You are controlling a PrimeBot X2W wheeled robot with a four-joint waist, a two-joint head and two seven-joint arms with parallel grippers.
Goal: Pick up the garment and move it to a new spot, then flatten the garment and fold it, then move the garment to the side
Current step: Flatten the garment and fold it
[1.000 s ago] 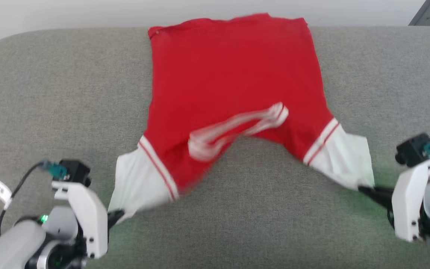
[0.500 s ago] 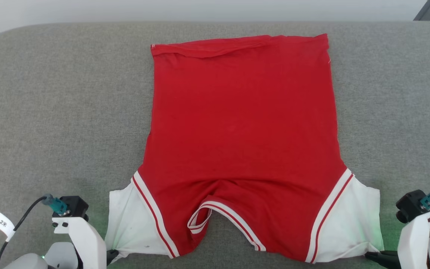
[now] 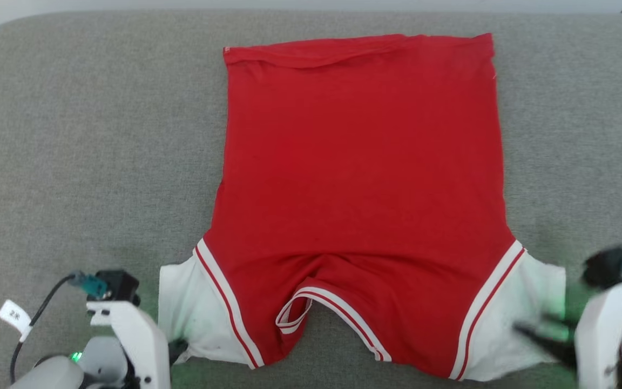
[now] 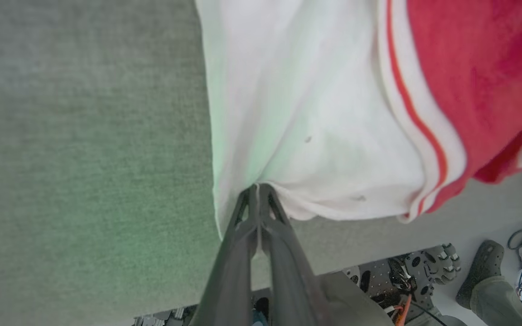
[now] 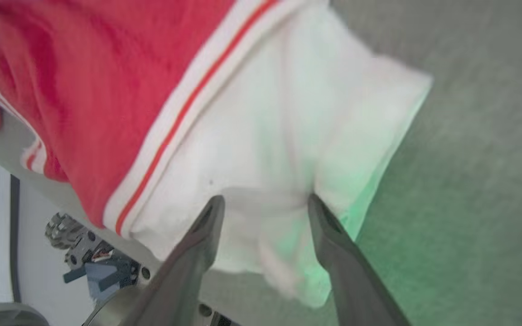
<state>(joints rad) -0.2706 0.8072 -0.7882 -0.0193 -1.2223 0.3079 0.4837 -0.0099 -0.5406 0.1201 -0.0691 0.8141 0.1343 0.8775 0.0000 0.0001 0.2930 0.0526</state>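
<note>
The grey fabric-covered worktop (image 3: pixel 73 135) extends outward from both end effectors. The garment (image 3: pixel 359 178) lies spread flat on it, between the two end effectors and reaching well ahead of them. Its plain red side faces up, with the hem at the far end and the collar at the near end.

The left end effector (image 4: pixel 258 190) is clenched. Its two fingers meet at the tips and pinch the near edge of the white left sleeve (image 4: pixel 297 113) directly ahead of them. In the left wrist view, the striped seam trim and the red body lie to the right of this end effector.

The right end effector (image 5: pixel 265 201) is released. Its fingers stand well apart, and the near edge of the white right sleeve (image 5: pixel 288 127) lies between and ahead of the tips. In the head view you see this end effector blurred.

The striped collar (image 3: pixel 295 316) lies between the two end effectors, nearer the left one. In the left wrist view, a person's foot (image 4: pixel 480 271) shows below and to the right of the left end effector.
</note>
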